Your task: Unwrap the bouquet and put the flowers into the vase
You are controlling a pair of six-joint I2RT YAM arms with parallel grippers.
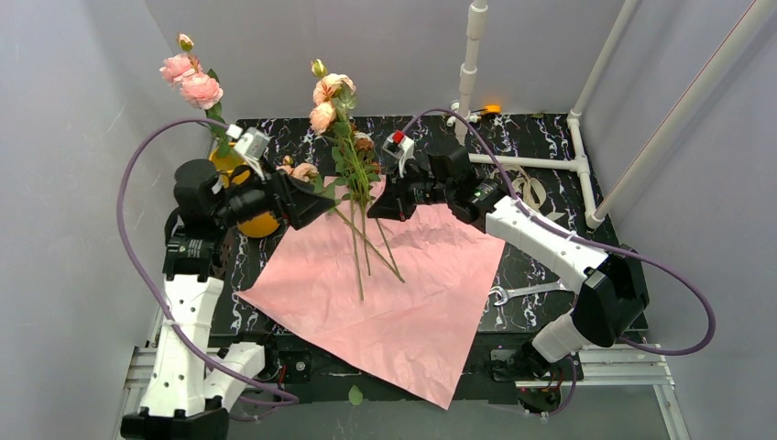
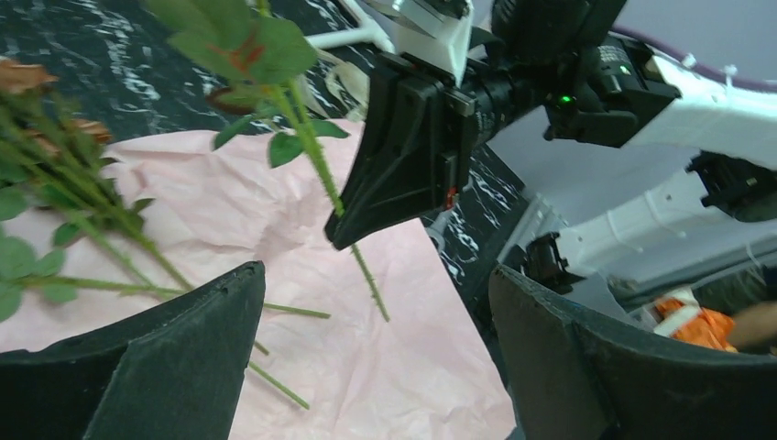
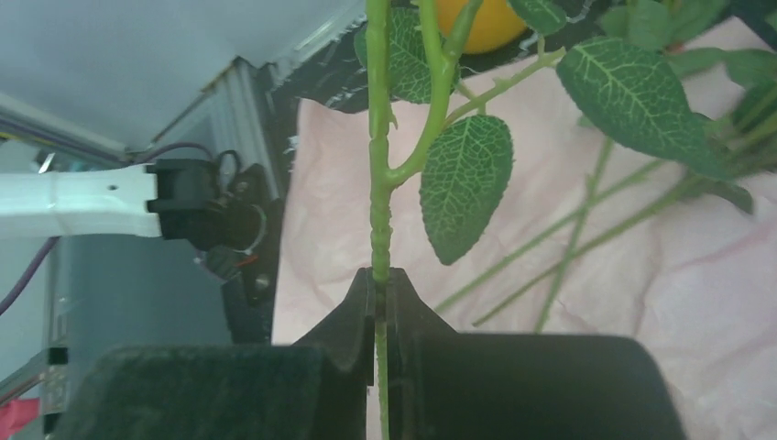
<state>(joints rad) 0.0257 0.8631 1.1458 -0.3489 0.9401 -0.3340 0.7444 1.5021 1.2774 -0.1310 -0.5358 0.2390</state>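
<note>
My right gripper (image 1: 374, 209) is shut on the thin green stem (image 3: 377, 183) of one of the flowers, a peach rose (image 1: 325, 99) held upright over the unfolded pink paper (image 1: 385, 293). My left gripper (image 1: 319, 197) hangs open just left of that stem, nothing between its fingers (image 2: 183, 348); in its view the stem (image 2: 316, 160) runs down through the right gripper (image 2: 394, 174). More flowers (image 1: 362, 243) lie on the paper, blooms toward the back. The mustard vase (image 1: 261, 223) stands at the left, half hidden by the left arm, with pink roses (image 1: 192, 82) in it.
White pipes (image 1: 472, 55) rise at the back and along the right side. A metal wrench (image 1: 527, 293) lies on the dark marbled tabletop (image 1: 550, 156) right of the paper. A loose green leaf (image 1: 355, 396) sits at the near edge.
</note>
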